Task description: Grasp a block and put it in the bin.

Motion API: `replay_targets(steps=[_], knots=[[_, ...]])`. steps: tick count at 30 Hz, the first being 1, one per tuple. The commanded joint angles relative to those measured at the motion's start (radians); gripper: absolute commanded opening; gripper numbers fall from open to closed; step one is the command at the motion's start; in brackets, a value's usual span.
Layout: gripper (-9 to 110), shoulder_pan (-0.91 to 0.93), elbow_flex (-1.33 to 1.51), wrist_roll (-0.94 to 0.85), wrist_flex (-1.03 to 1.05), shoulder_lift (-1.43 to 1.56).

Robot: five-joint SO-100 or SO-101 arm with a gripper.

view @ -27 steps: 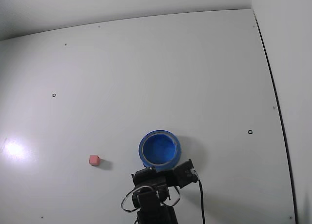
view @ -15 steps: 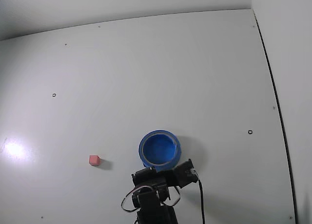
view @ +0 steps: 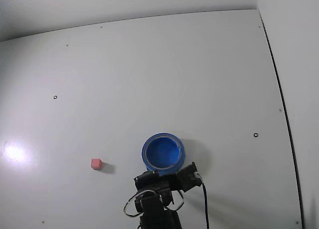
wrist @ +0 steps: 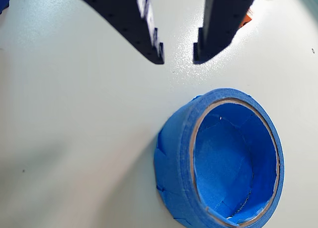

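In the fixed view the small pink-red block (view: 96,163) rests on the white table (view: 149,79), well to the left of the blue bin (view: 163,153) and apart from it. The black arm (view: 157,201) enters from the bottom edge of that view, its head folded just below the bin; the block lies up and to the left of the arm, with bare table between them. The wrist view shows the gripper (wrist: 178,59) with its two dark fingers (wrist: 149,37) slightly parted and nothing between them, so it is open and empty, pointing down over bare white table just above the bin's near wall (wrist: 174,153). The bin's thin pale rim and bright blue inside fill the lower right of the wrist view, and the bin looks empty as far as its inside shows. Only a sliver of the block appears in the wrist view. A black cable (view: 205,204) runs down beside the arm on its right in the fixed view.
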Motion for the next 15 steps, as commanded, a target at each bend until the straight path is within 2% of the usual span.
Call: replay_targets(steps=[1, 10, 12, 15], knots=[[18, -0.002, -0.035, -0.147, -0.012, 0.009], [23, 0.000, -0.091, -0.792, -0.012, 0.009], [23, -0.008, -0.143, -0.862, -0.011, 0.008], [23, -0.011, -0.279, -0.857, -0.003, -0.018]])
